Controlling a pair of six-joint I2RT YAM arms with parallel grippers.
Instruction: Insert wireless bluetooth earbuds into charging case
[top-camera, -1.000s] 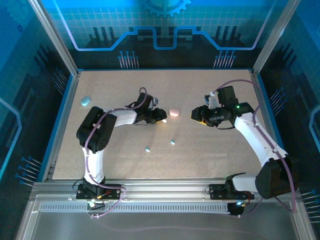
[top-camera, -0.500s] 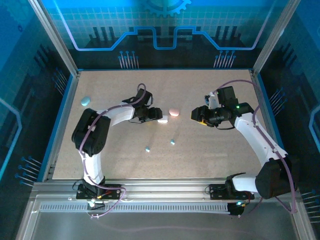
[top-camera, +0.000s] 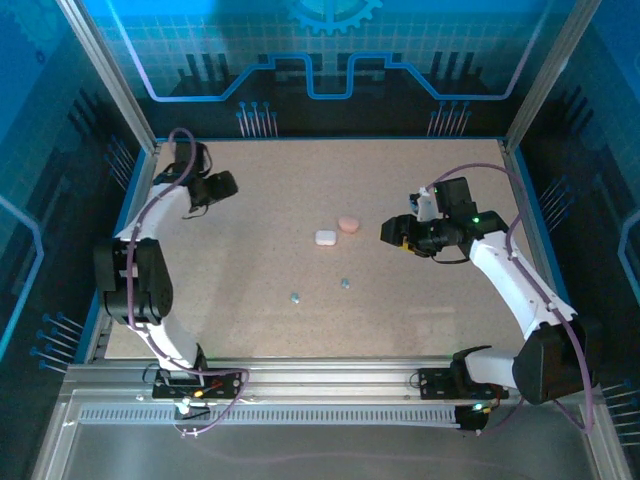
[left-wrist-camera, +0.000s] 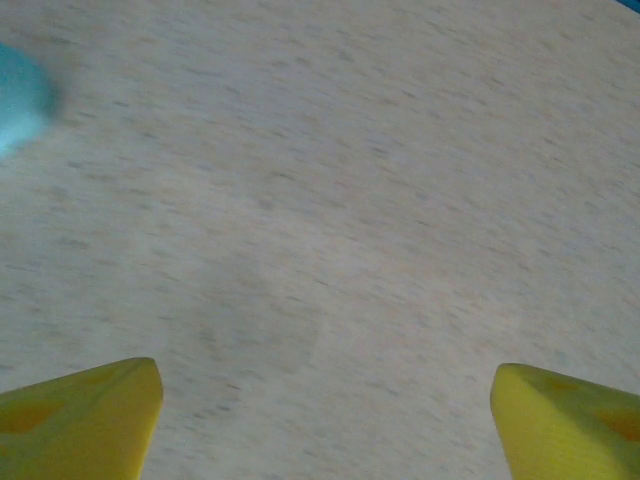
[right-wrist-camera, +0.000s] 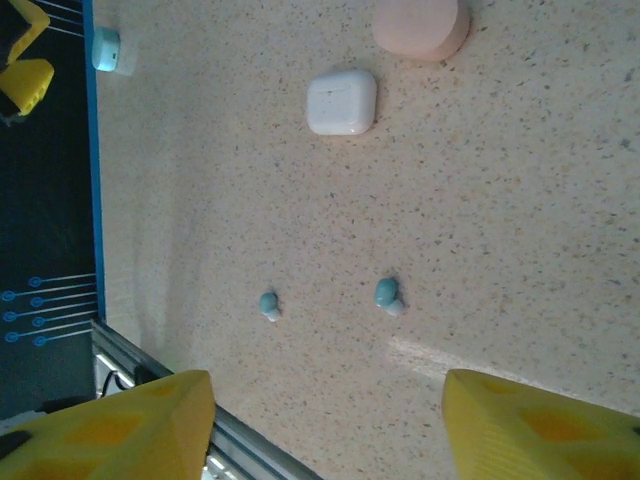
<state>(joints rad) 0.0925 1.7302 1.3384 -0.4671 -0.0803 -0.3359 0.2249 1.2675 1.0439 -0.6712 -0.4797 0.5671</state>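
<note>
Top external, counted: two earbuds, two cases, two grippers. Nearer earbud (top-camera: 295, 297) and farther earbud (top-camera: 345, 284), both light blue, lying loose on the table (top-camera: 250, 330) toward its near middle, apart from each other and outside every case. Beyond them, white case (top-camera: 325, 238) and pink case (top-camera: 348, 224) side by side near the table's centre, close but with a gap between. Third, light-blue case (right-wrist-camera: 105, 48), picked out from the right wrist camera at the far left edge of the table, well apart from the other two.

Left gripper (top-camera: 222, 185) poised over the far left corner, well away from both earbuds. Through the left wrist camera: two yellow fingertips (left-wrist-camera: 90, 410) spread wide, bare tabletop between, nothing held. Blurred pale-blue patch at the upper left edge there, too smeared to name.

Right gripper (top-camera: 392, 232) hanging just right of the pink case, touching neither case. Through the right wrist camera: two yellow fingers (right-wrist-camera: 130, 420) standing wide apart and empty. Framed between them, farther off: both earbuds, each with a small white tip, and the white case.
</note>
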